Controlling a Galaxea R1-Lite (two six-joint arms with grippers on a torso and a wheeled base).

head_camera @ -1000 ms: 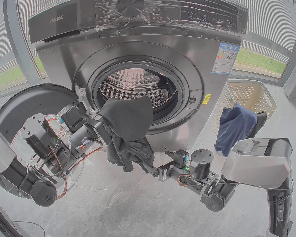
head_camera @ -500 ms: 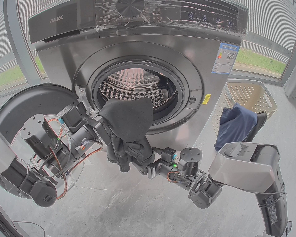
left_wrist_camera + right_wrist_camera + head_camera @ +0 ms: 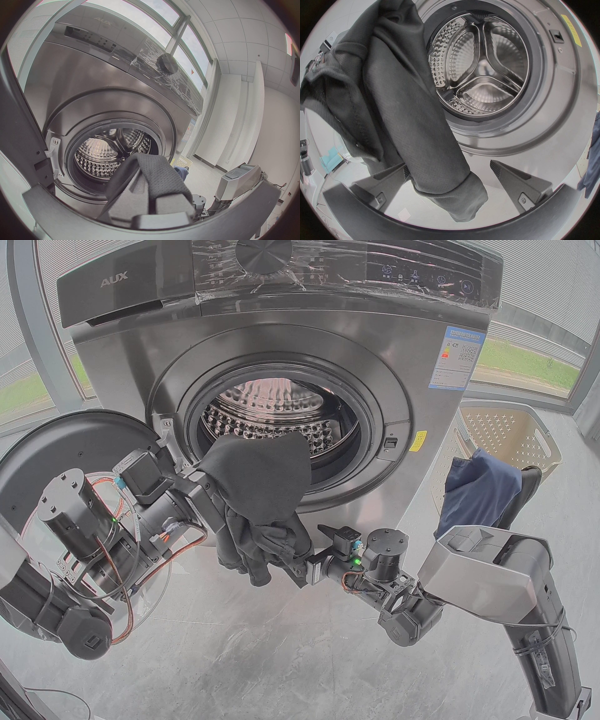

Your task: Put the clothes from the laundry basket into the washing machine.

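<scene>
Washing machine point(image 3: 400, 346): front-loader, steel-grey, door point(image 3: 75, 446) swung fully open to the left, drum point(image 3: 281, 405) lit and exposed. Black garment point(image 3: 262, 480): mesh-textured, bunched, hanging in front of the lower left of the port, outside the drum, its folds trailing down over the machine's front towards the floor; whether its top edge touches the port rim cannot be told. Left gripper point(image 3: 151, 203): level with the port's lower edge, fingers clenched on the black garment, cloth draped over them. Right gripper point(image 3: 453, 181): low, beneath the garment, fingers spread wide and released; the garment's hanging end lies between them, touching the one nearer the left arm. Basket point(image 3: 537, 440): beige, perforated, on the floor just right of the machine. Blue garment point(image 3: 478, 496): draped over the basket's near rim, hanging down outside it. Dark item point(image 3: 530, 480): beside the blue garment on the same rim, kind not discernible.
</scene>
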